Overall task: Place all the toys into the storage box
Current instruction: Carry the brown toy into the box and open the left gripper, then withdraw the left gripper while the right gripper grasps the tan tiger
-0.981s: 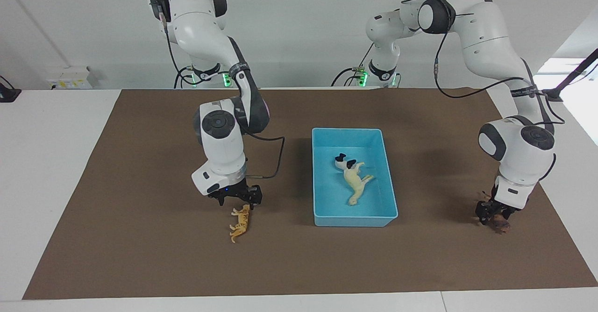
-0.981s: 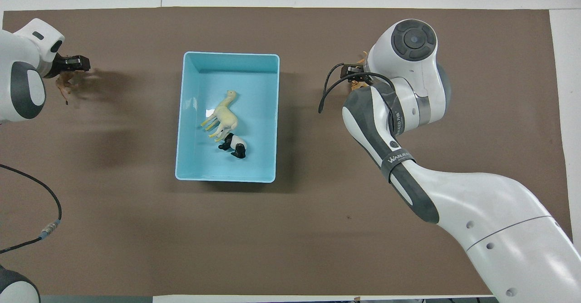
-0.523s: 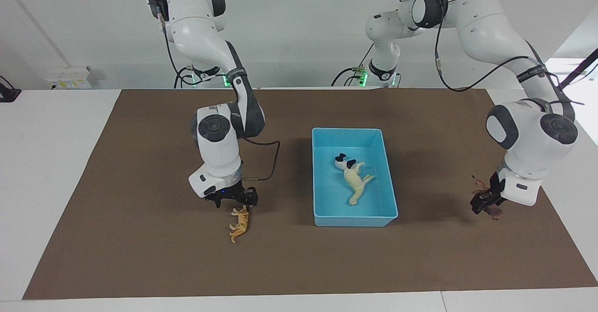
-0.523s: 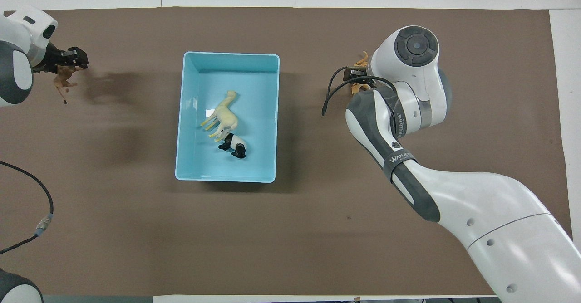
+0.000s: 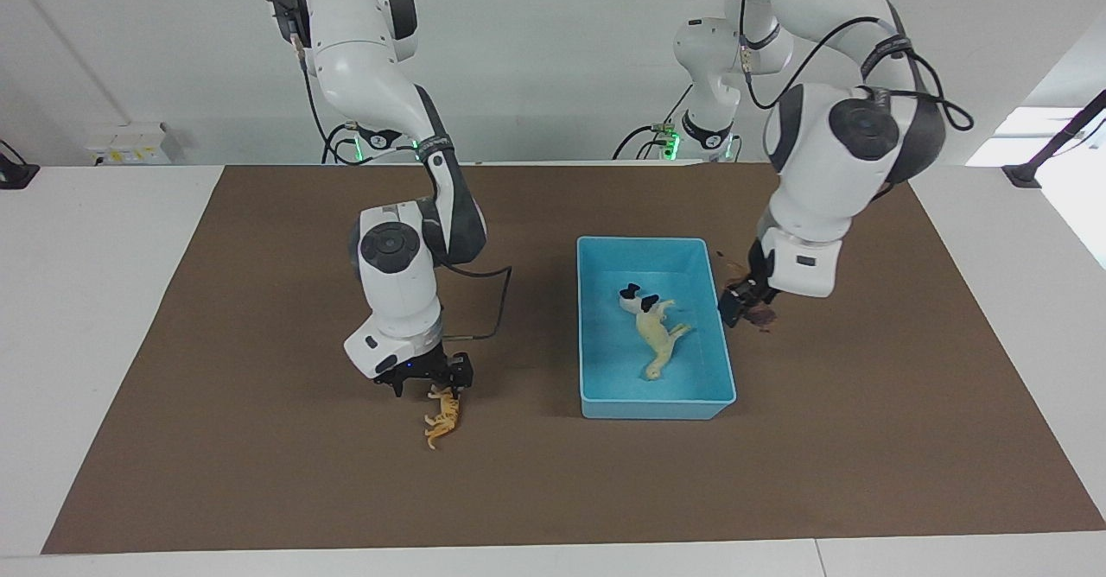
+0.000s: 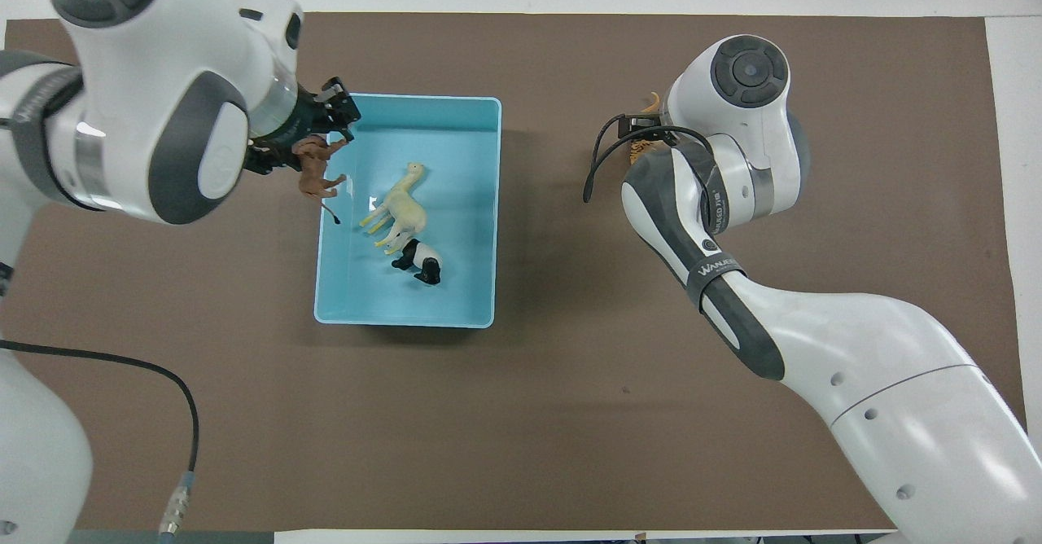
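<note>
The rectangular light-blue plastic storage box [image 5: 657, 404] sits mid-table on the brown mat [image 5: 259, 491], already holding the cream-white horse figurine [image 5: 658, 335] lying on its side, with the black-and-white panda figurine [image 5: 635, 301] touching it on the side nearer the robots. The left gripper [image 5: 748, 301] is clamped on the brown dark-maned lion figurine [image 6: 316, 173] and hangs in the air over the box wall at the left arm's end, so I judge a short sideways shift toward the box's middle brings the lion over the horse. The orange striped tiger figurine [image 5: 443, 417] lies on the mat toward the right arm's end, its long axis running toward and away from the robots. The right gripper [image 5: 429, 378] sits low at the tiger's nearer end; whether it grips the tiger I cannot tell. From overhead the right arm hides most of the tiger.
</note>
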Controlling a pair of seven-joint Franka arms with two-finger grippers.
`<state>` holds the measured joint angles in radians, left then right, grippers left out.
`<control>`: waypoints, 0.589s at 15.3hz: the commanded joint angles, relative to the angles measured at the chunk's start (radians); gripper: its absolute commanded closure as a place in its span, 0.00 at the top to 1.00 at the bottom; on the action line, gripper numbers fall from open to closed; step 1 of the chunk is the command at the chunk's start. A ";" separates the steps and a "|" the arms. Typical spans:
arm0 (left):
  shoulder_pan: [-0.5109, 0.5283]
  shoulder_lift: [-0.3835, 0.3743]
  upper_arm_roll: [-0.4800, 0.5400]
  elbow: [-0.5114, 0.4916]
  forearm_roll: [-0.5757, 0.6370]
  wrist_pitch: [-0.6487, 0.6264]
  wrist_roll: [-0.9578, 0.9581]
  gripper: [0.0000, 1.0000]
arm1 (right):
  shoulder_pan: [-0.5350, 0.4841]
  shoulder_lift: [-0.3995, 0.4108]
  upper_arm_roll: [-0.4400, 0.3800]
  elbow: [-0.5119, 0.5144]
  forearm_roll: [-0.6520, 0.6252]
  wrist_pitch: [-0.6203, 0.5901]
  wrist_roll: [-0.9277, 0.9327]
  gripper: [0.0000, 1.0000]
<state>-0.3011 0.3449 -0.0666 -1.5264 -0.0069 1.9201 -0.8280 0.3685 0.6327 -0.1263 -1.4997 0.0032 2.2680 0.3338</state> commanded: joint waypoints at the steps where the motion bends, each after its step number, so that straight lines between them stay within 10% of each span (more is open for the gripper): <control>1: -0.074 -0.133 0.021 -0.310 -0.027 0.241 -0.091 0.00 | -0.016 0.018 0.008 0.033 -0.008 -0.007 -0.044 1.00; 3: -0.092 -0.145 0.019 -0.337 -0.027 0.243 -0.100 0.00 | -0.008 0.027 0.010 0.033 -0.003 -0.001 -0.056 1.00; 4: -0.107 -0.145 0.019 -0.328 -0.027 0.220 -0.100 0.31 | -0.002 0.042 0.010 0.033 0.001 0.005 -0.056 1.00; 5: -0.107 -0.145 0.021 -0.313 -0.027 0.196 -0.099 0.99 | 0.000 0.053 0.011 0.033 0.003 0.008 -0.056 1.00; 9: -0.064 -0.200 0.034 -0.247 -0.018 0.067 -0.069 1.00 | 0.000 0.064 0.011 0.033 0.003 0.048 -0.056 1.00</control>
<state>-0.3939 0.2039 -0.0469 -1.7858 -0.0193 2.0637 -0.9213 0.3769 0.6825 -0.1227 -1.4882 0.0033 2.3004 0.3000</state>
